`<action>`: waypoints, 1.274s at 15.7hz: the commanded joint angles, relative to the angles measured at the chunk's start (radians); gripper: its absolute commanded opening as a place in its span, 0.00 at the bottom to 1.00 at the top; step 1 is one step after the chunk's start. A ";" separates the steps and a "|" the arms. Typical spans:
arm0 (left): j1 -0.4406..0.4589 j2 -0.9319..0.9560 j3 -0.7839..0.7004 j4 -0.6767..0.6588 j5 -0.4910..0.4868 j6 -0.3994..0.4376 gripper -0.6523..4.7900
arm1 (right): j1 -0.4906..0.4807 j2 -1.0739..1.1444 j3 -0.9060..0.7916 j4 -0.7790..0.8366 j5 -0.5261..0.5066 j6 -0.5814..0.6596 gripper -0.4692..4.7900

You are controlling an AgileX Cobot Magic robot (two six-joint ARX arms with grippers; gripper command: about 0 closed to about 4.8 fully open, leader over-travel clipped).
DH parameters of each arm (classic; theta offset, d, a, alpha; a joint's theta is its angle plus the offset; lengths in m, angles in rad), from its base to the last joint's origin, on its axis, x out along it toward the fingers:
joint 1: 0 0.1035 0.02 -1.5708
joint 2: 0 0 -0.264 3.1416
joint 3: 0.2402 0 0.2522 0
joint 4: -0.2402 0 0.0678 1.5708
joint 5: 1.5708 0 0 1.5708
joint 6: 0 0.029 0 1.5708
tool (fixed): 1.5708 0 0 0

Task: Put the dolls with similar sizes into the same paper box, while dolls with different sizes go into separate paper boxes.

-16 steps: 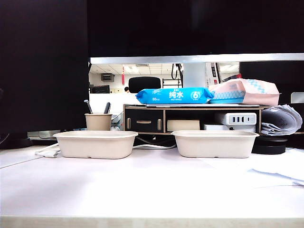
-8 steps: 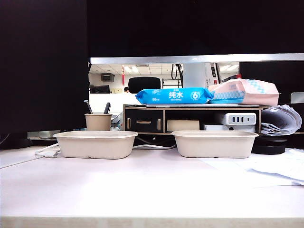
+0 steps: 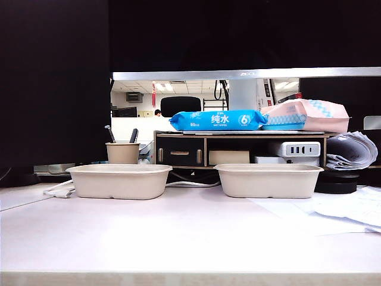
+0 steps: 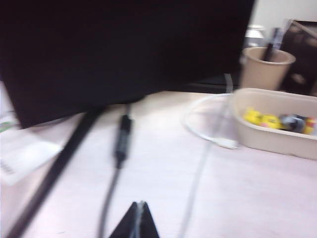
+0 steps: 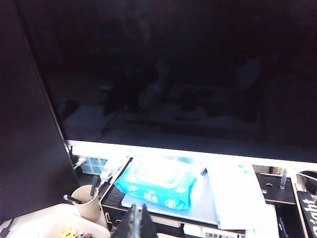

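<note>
Exterior view unchanged over the last second: two beige paper-pulp trays, left paper box [image 3: 119,180] and right paper box [image 3: 269,179], unmoved on white desk [image 3: 190,238]. Yellow and dark dolls [image 4: 277,120] in left box (count unclear). Left gripper [image 4: 137,223] and right gripper [image 5: 136,223] fingers pressed together, empty; sorting apparently finished.

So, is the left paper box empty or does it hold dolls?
Not empty: in the left wrist view the left paper box holds dolls, yellow and dark ones.

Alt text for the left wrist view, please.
The shut left gripper hangs over a pale table crossed by cables, blurred. Beside it, a beige paper box holds yellow and dark dolls, with a pen cup behind.
</note>
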 commanded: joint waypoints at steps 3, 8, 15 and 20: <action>-0.095 0.000 0.001 0.009 0.003 0.003 0.11 | -0.001 -0.036 0.004 0.000 0.002 -0.003 0.08; -0.127 0.000 0.001 0.009 0.007 0.003 0.11 | -0.001 -0.037 0.004 0.000 0.002 -0.003 0.08; -0.127 0.000 0.001 0.009 0.007 0.003 0.11 | -0.062 -0.050 0.004 0.000 0.001 -0.007 0.08; -0.127 0.000 0.001 0.009 0.008 0.003 0.11 | -0.758 -0.156 -0.114 0.012 -0.205 -0.026 0.08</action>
